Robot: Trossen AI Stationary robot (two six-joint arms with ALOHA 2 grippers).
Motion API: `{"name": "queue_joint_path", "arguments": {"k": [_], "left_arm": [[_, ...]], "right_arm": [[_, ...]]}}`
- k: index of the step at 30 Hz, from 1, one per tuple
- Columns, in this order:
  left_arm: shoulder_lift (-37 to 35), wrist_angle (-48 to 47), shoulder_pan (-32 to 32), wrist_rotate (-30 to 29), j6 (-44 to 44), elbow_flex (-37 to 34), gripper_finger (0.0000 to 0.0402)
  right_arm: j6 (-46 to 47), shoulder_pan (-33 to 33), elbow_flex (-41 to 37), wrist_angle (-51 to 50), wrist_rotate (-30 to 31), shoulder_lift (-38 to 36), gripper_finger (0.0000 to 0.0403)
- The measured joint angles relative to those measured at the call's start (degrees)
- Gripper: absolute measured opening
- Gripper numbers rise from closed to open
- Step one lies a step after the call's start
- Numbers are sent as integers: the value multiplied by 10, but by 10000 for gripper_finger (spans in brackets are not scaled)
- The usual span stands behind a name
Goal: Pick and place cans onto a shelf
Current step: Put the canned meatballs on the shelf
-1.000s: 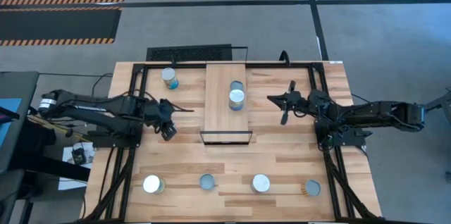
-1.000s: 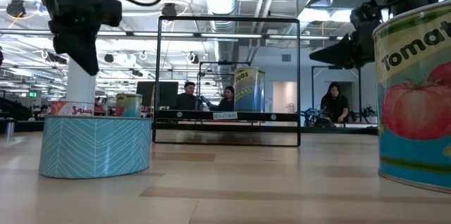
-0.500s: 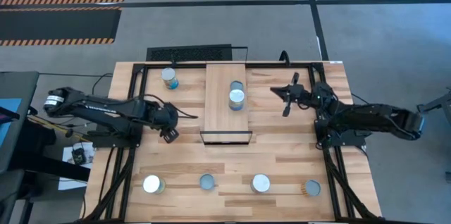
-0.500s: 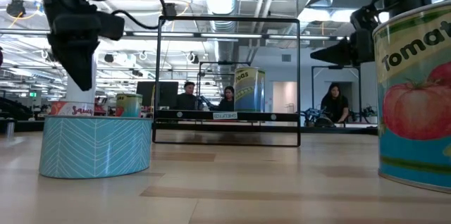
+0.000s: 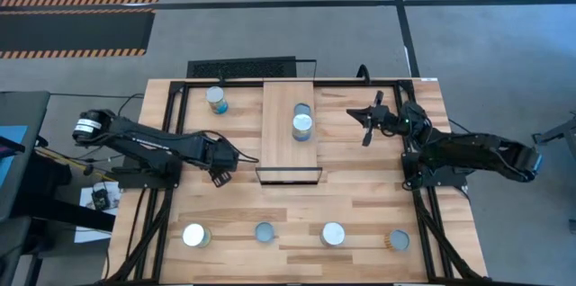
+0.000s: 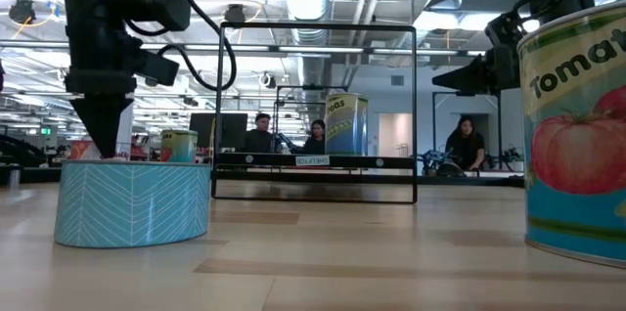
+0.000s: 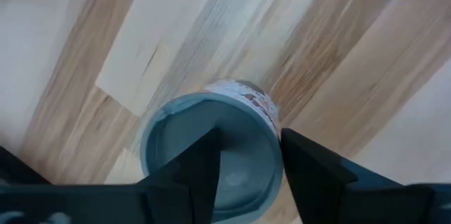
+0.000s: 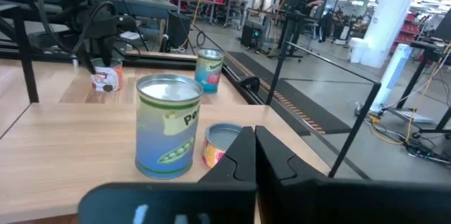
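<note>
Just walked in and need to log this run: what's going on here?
A two-armed robot is putting cans on a shelf. Two cans already stand on its board. The left gripper hangs, fingers apart, above a white-and-red can that sits on the table; nothing is gripped. The right gripper waits shut beside the shelf. Four cans line the table's near edge, and one stands at the far left.

Shelf (image 5: pixel 290 133): light-wood board, black frame, two upright cans (image 5: pixel 302 124) on it. Six more cans stand upright elsewhere, one behind, four in front, one under the left gripper.

A dark hand (image 6: pixel 101 140) points down behind a low blue can (image 6: pixel 133 201).
</note>
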Motion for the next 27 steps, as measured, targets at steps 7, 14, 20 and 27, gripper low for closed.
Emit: {"name": "queue_joint_path", "arguments": {"k": [7,14,20,27], "left_arm": [[0,-32,3,15,0,19,18],[-4,-78,67,18,69,171,2],[11,-74,164,1,158,321,1],[166,-85,261,6,335,537,0]], "right_arm": [[-13,0,0,1,1,0,9],[-10,0,0,-5,1,0,8],[-11,0,0,-20,2,0,8],[-13,0,0,-19,2,0,8]]}}
